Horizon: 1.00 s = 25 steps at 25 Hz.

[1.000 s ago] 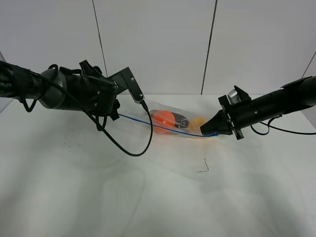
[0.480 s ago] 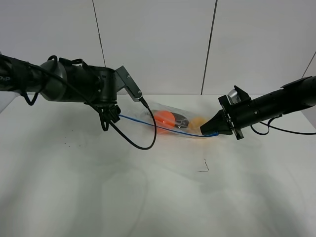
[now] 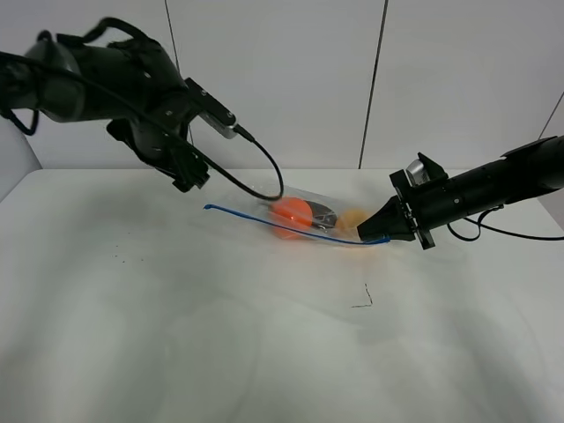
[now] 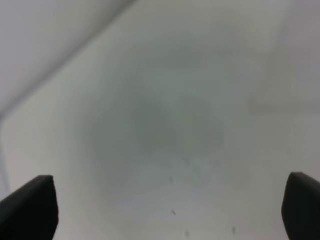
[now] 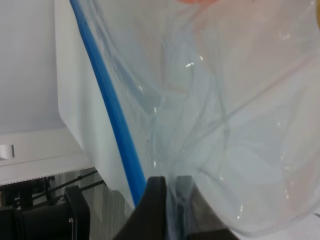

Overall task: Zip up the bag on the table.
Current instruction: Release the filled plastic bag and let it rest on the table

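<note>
**Bag pinned at one corner.** A clear plastic bag (image 3: 310,201) lies toward the back of the white desk (image 3: 176,335), its blue zip strip (image 3: 264,223) running along the nearer edge. The right pincer (image 3: 377,234) is clenched on the bag's right-hand corner, where the strip ends. The left pincer (image 3: 189,179) hangs above the desk, released and empty, well apart from the bag's other end.

Only the high camera takes in all the contents. An orange ball (image 3: 292,216) sits mid-bag, with a dark item (image 3: 324,214) just behind it and a pale yellow item (image 3: 352,218) close to the right pincer. The same view shows a small black mark (image 3: 363,298) on the desk in front of the bag, tiny specks (image 3: 119,257) to the left, and a black cable (image 3: 264,172) looping down from the left arm.

The right wrist camera adds the close detail. Its fingertips (image 5: 156,200) are pressed together with crinkled film caught between them, and the blue strip passes just beside them. The left wrist camera gives a blurred stretch of bare desk. Its two dark fingertips (image 4: 30,207) stand wide apart with nothing between them.

Whether the zip is sealed along its length cannot be told from any view. The dark item is too small and too covered by film to identify. The bag's far edge fades into the white desk. From above, the right pincer's jaws are too small to separate.
</note>
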Each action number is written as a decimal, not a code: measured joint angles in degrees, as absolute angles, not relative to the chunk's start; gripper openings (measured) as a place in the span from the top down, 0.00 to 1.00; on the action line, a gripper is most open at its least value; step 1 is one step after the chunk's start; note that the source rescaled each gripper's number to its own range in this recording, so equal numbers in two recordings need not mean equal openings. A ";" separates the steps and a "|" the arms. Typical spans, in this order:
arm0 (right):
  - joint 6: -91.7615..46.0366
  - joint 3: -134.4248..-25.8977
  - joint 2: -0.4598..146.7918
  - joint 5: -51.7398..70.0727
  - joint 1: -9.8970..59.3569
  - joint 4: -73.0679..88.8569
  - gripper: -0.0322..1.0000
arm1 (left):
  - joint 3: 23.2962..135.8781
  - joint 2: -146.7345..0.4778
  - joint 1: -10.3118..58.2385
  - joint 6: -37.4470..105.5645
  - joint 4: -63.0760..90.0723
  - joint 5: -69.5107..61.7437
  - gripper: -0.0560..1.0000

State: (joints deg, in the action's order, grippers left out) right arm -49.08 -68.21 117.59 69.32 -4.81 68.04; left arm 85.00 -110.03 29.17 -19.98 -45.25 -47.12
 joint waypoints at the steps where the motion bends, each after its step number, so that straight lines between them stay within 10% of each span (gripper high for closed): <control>1: -49.08 -68.21 117.59 69.32 -4.81 68.04 0.97 | 84.99 -108.92 27.55 -18.40 -42.32 -47.17 0.00; 14: -49.08 -68.21 117.59 69.32 -4.81 68.04 0.97 | 85.18 -94.99 4.73 -7.52 -20.38 -55.62 0.00; 25: -49.08 -68.21 117.59 69.32 -4.81 68.04 0.97 | 79.36 -83.54 1.11 -4.46 -16.06 -57.10 0.00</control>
